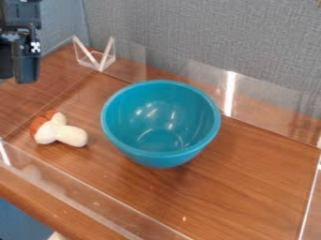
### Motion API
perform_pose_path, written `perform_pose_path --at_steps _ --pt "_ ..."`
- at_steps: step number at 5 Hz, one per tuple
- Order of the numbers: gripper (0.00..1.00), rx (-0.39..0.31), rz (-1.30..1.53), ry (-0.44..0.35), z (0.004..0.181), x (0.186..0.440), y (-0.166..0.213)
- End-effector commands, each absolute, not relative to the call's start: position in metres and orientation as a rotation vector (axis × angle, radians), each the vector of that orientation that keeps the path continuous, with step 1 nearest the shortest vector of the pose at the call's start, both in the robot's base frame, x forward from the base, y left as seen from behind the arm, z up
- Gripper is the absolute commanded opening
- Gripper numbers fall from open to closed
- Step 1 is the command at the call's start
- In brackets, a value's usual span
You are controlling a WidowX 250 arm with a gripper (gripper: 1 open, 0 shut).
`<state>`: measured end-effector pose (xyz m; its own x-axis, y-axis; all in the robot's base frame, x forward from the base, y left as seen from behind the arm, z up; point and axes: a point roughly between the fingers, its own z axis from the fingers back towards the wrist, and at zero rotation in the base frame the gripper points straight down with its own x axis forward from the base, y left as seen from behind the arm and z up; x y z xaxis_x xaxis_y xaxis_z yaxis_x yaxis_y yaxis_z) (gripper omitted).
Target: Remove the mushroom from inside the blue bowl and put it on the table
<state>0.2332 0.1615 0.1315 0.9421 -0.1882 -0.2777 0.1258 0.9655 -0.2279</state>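
Mushroom lying on table beside unmarked blue bowl, gripper spread, empty

no readable text, labels, brands or numbers anywhere in the camera view. the blue bowl, the mushroom and the table all have plain surfaces with no markings. the gripper body is dark and too small and blurred to tell if it carries any print.
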Motion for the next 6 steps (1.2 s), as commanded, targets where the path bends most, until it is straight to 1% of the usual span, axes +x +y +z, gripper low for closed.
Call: perform_pose_path --at_steps 1,2,4,5,6 --pt "1.0 -0.14 -0.194 0.241 0.142 0.23 0.139" --pt "1.0 -0.126 -0.191 0.237 0.127 0.228 0.128" --pt "1.0 -0.108 -0.151 0.209 0.106 0.215 0.128" --pt "1.0 -0.104 -0.129 0.194 0.098 0.214 0.136" --pt "0.0 -0.103 -0.101 0.182 0.091 0.214 0.144"
